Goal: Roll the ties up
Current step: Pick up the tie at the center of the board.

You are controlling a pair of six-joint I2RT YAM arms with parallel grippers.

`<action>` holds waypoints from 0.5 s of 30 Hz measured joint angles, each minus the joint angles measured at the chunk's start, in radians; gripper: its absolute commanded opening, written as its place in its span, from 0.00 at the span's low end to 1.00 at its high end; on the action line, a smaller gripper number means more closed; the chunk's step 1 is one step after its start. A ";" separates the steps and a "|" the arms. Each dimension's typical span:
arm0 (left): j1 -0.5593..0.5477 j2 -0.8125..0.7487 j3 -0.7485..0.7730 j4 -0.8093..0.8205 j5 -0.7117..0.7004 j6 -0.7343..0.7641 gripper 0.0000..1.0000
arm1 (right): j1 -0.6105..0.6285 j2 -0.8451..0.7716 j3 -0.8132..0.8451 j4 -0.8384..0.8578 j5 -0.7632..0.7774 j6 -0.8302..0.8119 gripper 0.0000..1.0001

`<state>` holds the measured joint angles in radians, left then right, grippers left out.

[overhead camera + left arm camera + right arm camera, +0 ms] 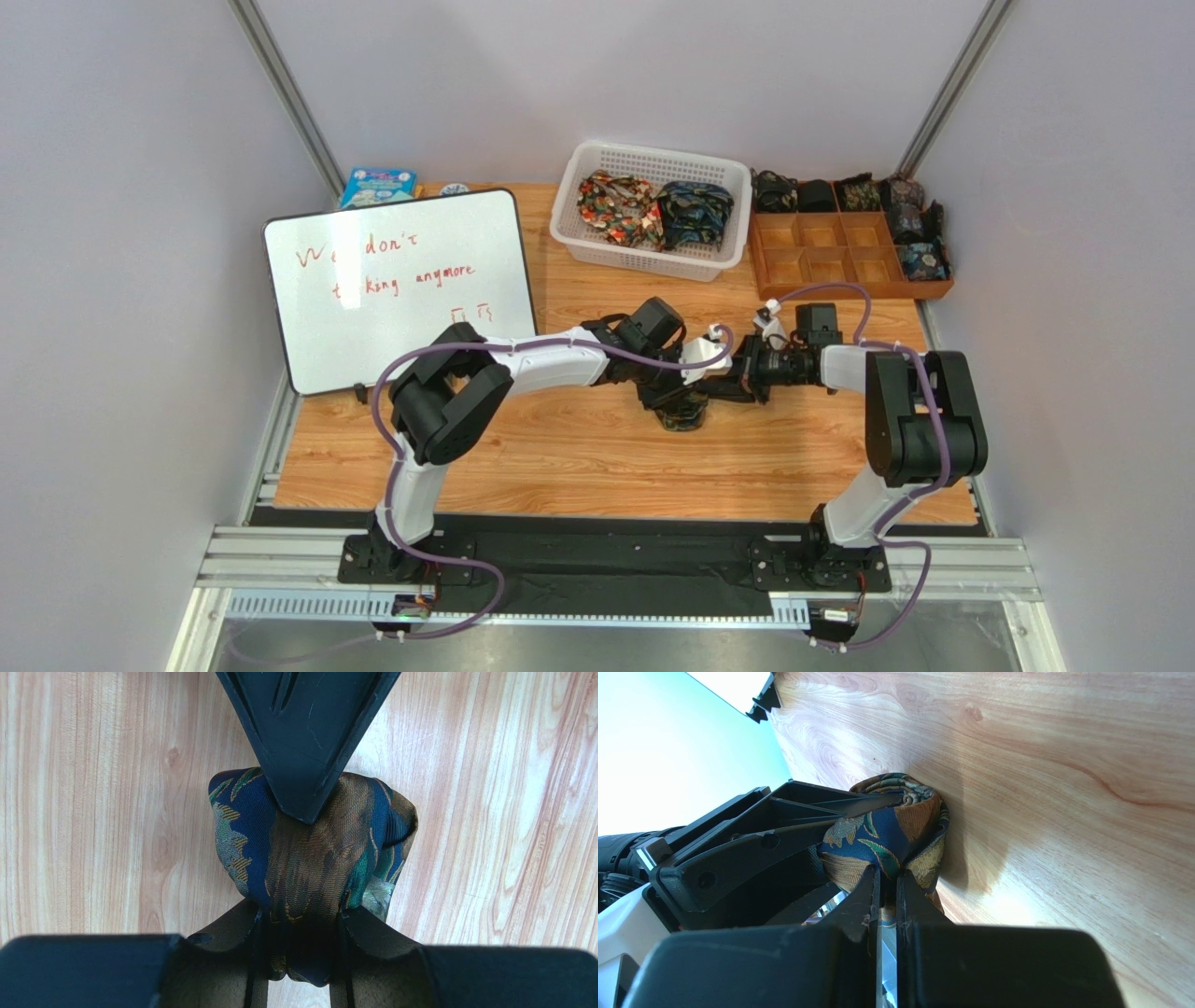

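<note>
Wooden table (561, 469) | rolled tie (312, 854) — left pincer (300, 918), right pincer (887, 890) gripping it

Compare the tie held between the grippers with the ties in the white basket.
The held tie is a compact roll; the basket ties lie loosely bunched. The held tie is clamped by both arms' jaws; the basket ties lie untouched. Both are patterned fabric.

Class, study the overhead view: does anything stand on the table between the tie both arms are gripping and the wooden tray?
Nothing visible does. The tie, pinched in both jaws, sits mid-table, and only bare wood lies between it and the tray; the basket stands left of that line.
</note>
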<state>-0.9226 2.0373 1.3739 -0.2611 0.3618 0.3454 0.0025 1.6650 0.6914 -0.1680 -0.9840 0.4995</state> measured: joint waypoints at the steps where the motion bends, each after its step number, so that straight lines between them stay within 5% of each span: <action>1: 0.001 0.000 0.000 0.000 0.003 0.000 0.38 | 0.001 0.000 0.005 -0.011 0.003 -0.003 0.00; 5: 0.011 -0.003 -0.005 0.004 0.028 -0.008 0.76 | 0.006 -0.004 0.021 -0.048 0.016 -0.025 0.00; 9: 0.031 -0.032 -0.056 -0.003 0.083 -0.012 0.84 | 0.018 -0.032 0.023 -0.084 0.040 -0.058 0.00; 10: 0.036 -0.043 -0.065 -0.014 0.096 -0.013 0.99 | 0.021 -0.034 0.023 -0.090 0.043 -0.068 0.00; 15: 0.064 -0.108 -0.079 -0.050 0.145 -0.005 1.00 | 0.026 -0.034 0.024 -0.117 0.045 -0.114 0.00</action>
<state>-0.8589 1.9289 1.2945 -0.3115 0.5064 0.3401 0.0284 1.6306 0.7151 -0.2852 -0.9386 0.3859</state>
